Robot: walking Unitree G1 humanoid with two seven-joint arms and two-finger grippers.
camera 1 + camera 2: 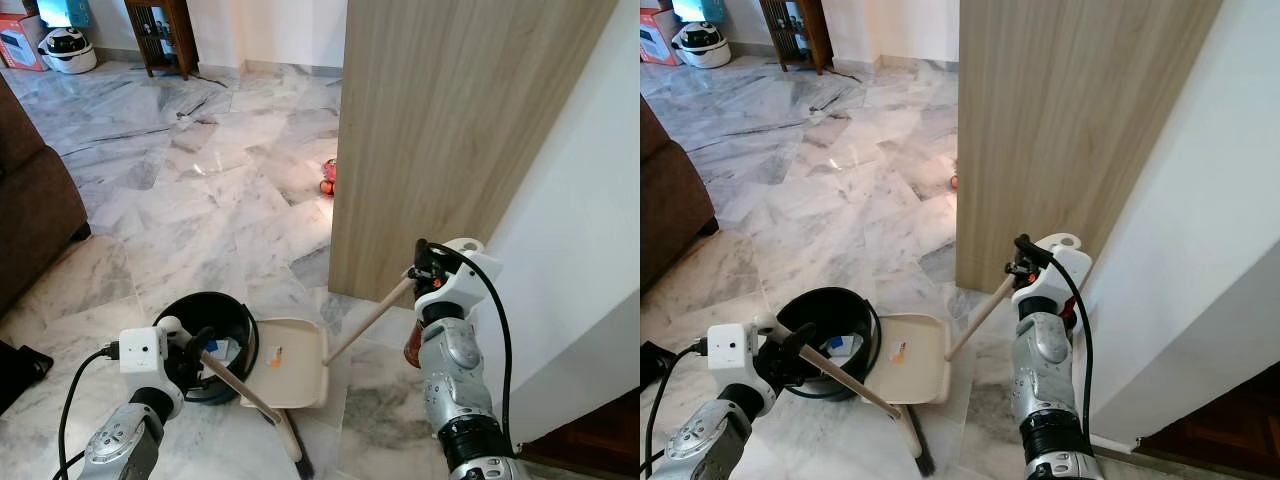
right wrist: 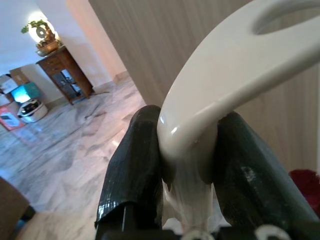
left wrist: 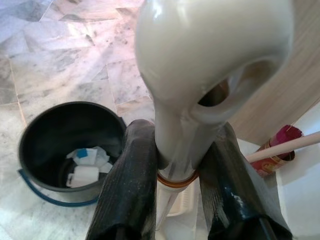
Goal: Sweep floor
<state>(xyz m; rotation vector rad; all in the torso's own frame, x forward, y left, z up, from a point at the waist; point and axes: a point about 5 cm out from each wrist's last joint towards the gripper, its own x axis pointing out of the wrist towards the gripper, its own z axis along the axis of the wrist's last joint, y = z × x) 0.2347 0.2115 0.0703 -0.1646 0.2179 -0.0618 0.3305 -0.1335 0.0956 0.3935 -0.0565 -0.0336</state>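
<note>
A cream dustpan [image 1: 290,362] lies flat on the marble floor beside a black bucket [image 1: 212,340] that holds bits of white and blue paper [image 3: 85,167]. A small orange scrap [image 1: 276,352] rests on the pan. My right gripper [image 1: 425,262] is shut on the cream top [image 2: 210,95] of the dustpan's long wooden handle [image 1: 365,320]. My left gripper [image 1: 198,345] is shut on the cream grip [image 3: 200,75] of the broom's stick [image 1: 240,385]. The dark broom head [image 1: 296,452] touches the floor just before the pan's near edge.
A wood-panelled wall [image 1: 450,130] stands close behind the dustpan, with a white wall [image 1: 590,250] to its right. A reddish can [image 3: 274,156] stands at their foot. A brown sofa [image 1: 30,210] is at the left. A red toy [image 1: 327,177] lies further off.
</note>
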